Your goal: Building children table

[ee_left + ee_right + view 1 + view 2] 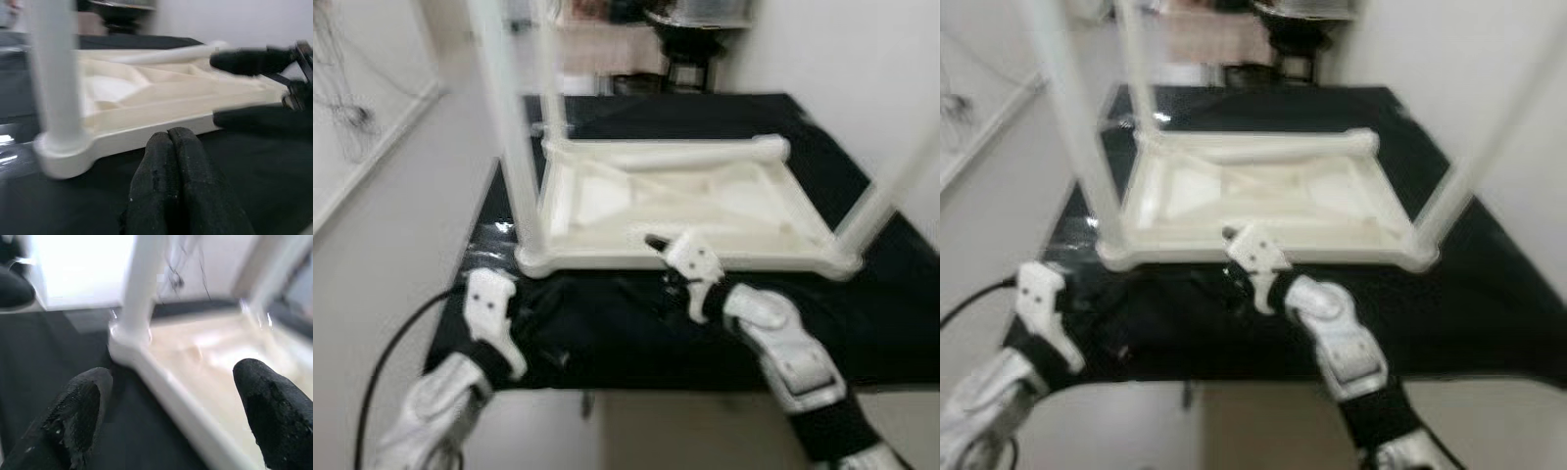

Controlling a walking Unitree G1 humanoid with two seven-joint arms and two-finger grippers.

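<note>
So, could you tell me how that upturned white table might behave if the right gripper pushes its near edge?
The upturned table looks like rigid moulded plastic, so probably stiff and light. Lying flat on the black mat, it would likely slide, not tip. The right gripper is above its rim.

White plastic children's table (671, 211) upside down on black cloth-covered worktop (862, 323), legs up. Loose white leg tube (695, 153) across far edge. Left gripper (168, 142) before near-left corner; right gripper (168, 399) above near rim, centre. Black cable (391, 357) on left arm.

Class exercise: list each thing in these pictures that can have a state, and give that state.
Children's table: upside down on the black mat, three legs fitted.
Fourth leg: loose, lying across the underside.
Left gripper: shut, empty.
Right gripper: open, above the table's edge.
</note>
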